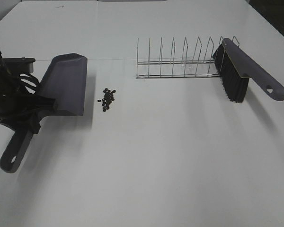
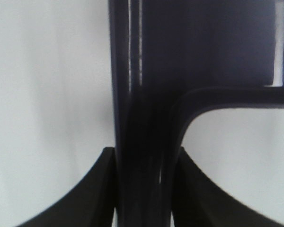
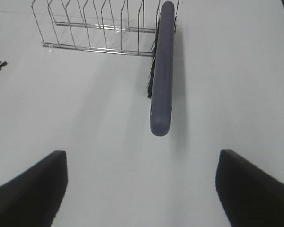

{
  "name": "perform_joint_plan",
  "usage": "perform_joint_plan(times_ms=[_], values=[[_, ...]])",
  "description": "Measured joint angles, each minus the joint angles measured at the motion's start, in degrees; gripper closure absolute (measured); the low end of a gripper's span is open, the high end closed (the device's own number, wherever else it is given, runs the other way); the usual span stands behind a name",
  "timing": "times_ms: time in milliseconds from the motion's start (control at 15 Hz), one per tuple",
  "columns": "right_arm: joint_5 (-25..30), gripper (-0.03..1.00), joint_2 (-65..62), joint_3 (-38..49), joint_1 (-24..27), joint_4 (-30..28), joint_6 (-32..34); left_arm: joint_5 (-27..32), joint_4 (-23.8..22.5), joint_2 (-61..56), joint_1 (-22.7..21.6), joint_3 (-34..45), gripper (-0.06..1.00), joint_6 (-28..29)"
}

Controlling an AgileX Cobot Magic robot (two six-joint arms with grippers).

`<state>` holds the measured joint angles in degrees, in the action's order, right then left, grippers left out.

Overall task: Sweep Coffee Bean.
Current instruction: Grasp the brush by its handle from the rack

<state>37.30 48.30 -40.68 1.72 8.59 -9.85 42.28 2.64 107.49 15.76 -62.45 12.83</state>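
Exterior high view: the left gripper (image 1: 32, 120) is clenched on the handle of the grey dustpan (image 1: 68, 82), whose open lip faces the coffee beans (image 1: 108, 98), a small dark cluster on the white table (image 1: 170, 165) just beside that lip. The brush (image 1: 248, 71) leans on the end of the wire rack (image 1: 175, 61), well apart from the beans on the right side, so the right arm is the nearer one to fetch it (that arm itself is out of this view). Left wrist view: both black fingers (image 2: 80, 198) press against the dustpan's dark handle, which runs straight up between them, a firm grasp. Right wrist view: the right gripper (image 3: 142, 165) stands released, its jaws wide and nothing between them. The brush lies dead ahead, its long axis pointing away from the gripper and its rounded free end nearest, roughly centred on the gap. I judge a straight advance would bring the jaws either side of the handle.
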Motion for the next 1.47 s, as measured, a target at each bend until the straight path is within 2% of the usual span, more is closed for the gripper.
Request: perform_joint_plan(times_ms=[67, 200, 467, 800, 1000, 1267, 1467], values=[[0.2, 0.26, 3.5, -2.1, 0.0, 0.0, 0.0, 0.0, 0.0, 0.0, 0.0, 0.0, 0.68, -0.2], [2.7, 0.26, 21.0, -14.7, 0.0, 0.0, 0.0, 0.0, -0.1, 0.0, 0.0, 0.0, 0.68, -0.2], [6.9, 0.26, 39.4, -32.5, 0.0, 0.0, 0.0, 0.0, -0.1, 0.0, 0.0, 0.0, 0.68, -0.3], [17.7, 0.26, 60.2, -55.5, 0.0, -3.0, 0.1, -0.1, -0.1, 0.0, 0.0, 0.0, 0.68, -0.3], [20.8, 0.26, 68.1, -64.7, 0.0, -5.4, 1.7, -0.1, -0.1, 0.0, 0.0, 0.0, 0.68, -0.3], [21.4, 0.26, 79.8, -75.6, 0.0, -5.7, 2.1, -0.1, -0.1, 0.0, 0.0, 0.0, 0.68, -0.3], [21.4, 0.26, 84.4, -79.1, 0.0, -5.7, 2.1, -0.1, -0.1, 0.0, 0.0, 0.0, 0.68, -0.3]])
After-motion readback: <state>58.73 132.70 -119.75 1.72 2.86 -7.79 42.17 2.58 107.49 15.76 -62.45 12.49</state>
